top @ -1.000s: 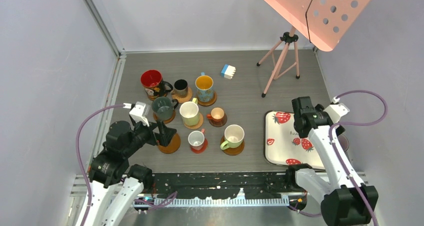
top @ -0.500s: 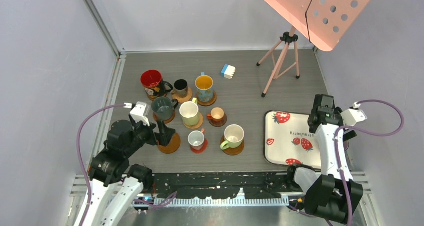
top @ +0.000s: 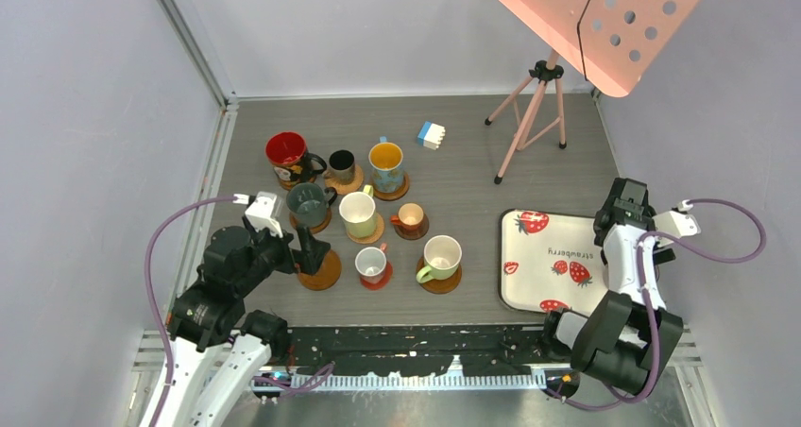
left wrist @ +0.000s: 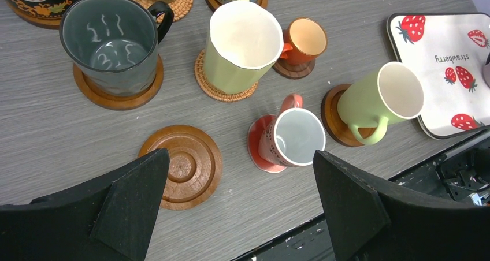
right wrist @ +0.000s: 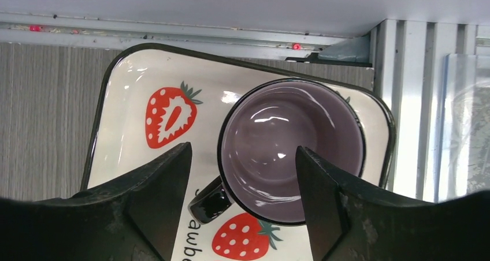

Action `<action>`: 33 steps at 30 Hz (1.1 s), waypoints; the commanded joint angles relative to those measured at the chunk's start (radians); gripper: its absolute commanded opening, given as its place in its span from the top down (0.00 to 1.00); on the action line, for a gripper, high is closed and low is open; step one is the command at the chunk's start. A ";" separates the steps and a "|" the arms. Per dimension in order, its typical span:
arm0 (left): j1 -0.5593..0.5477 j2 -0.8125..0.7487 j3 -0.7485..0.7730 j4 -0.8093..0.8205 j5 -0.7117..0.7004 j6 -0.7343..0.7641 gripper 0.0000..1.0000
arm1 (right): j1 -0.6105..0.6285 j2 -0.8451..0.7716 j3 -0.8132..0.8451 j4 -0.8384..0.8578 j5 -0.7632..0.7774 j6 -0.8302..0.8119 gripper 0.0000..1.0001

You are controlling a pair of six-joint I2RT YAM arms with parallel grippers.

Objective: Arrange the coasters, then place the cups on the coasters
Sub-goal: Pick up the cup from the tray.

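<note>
Several cups stand on coasters left of centre, among them a dark green one (top: 306, 202), a cream one (top: 357, 212) and a light green one (top: 441, 255). One ringed wooden coaster (left wrist: 182, 166) lies bare at the group's near left. My left gripper (left wrist: 240, 203) hangs wide open above it, holding nothing. A black cup with a purple inside (right wrist: 292, 148) sits on the strawberry tray (right wrist: 133, 99). My right gripper (right wrist: 242, 197) is open over that cup, with one finger beside the handle and the other over the bowl. In the top view the right arm hides this cup.
A blue-and-white block (top: 432, 135) lies behind the cups. A pink music stand on a tripod (top: 534, 115) occupies the back right. The tray (top: 538, 257) lies at the near right, against the metal rail. Grey walls close in both sides.
The right arm has swung right and back over the tray's right end, and its jaws have narrowed a little. The left arm and the cups have not moved.
</note>
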 commanded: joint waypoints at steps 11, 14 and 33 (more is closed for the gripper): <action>-0.003 0.016 0.040 0.008 -0.016 0.012 0.01 | -0.016 0.104 -0.008 0.097 -0.021 0.072 0.49; -0.003 0.013 0.040 0.010 -0.017 0.013 0.01 | -0.016 0.102 0.001 0.112 -0.016 0.024 0.60; -0.003 -0.017 0.038 0.012 -0.021 0.018 0.01 | -0.016 0.091 0.029 0.103 0.016 -0.041 0.94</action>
